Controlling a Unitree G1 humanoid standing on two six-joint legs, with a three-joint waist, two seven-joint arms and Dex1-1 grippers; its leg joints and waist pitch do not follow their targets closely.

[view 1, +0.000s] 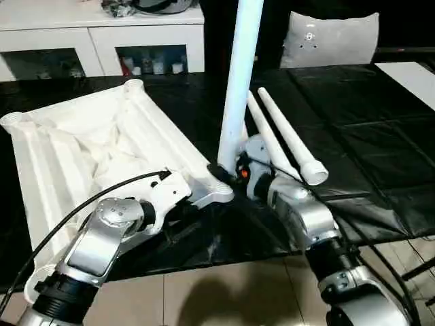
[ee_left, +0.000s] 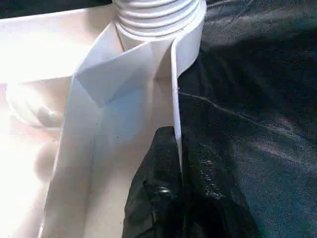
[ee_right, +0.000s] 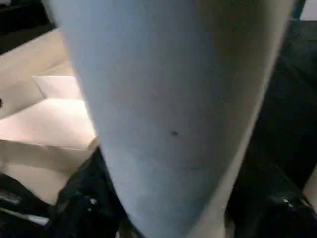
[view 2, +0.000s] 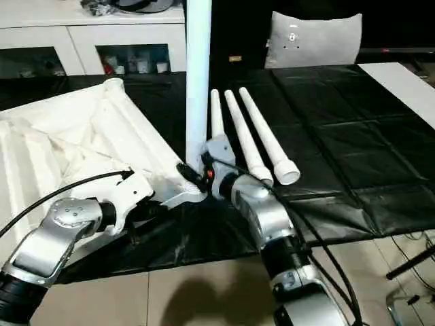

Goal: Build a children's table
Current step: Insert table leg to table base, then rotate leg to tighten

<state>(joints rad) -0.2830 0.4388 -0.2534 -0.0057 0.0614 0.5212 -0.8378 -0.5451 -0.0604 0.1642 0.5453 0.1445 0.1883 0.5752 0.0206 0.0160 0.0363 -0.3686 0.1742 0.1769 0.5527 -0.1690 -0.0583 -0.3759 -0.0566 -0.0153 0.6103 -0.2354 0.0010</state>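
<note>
The white tabletop (view 1: 81, 149) lies upside down on the black cover, ribs up. At its near right corner one white leg (view 1: 238, 75) stands upright, its lower end (ee_left: 158, 20) not yet on the threaded corner socket. My right gripper (view 2: 196, 171) is shut on that leg just above the socket; in the right wrist view the leg (ee_right: 168, 109) sits between the black fingers (ee_right: 84, 203). My left gripper (ee_left: 181, 163) is shut on the tabletop's thin rim wall (ee_left: 174, 89) next to that corner. Three more legs (view 2: 258, 132) lie side by side to the right.
A white cabinet with glass doors (view 1: 102, 41) stands behind the tabletop, and a grey cushion (view 1: 333, 41) sits at the back right. The black cover (view 1: 360, 136) ends at the near edge over a tiled floor (view 1: 224, 292). A black cable (view 1: 75, 210) runs along my left forearm.
</note>
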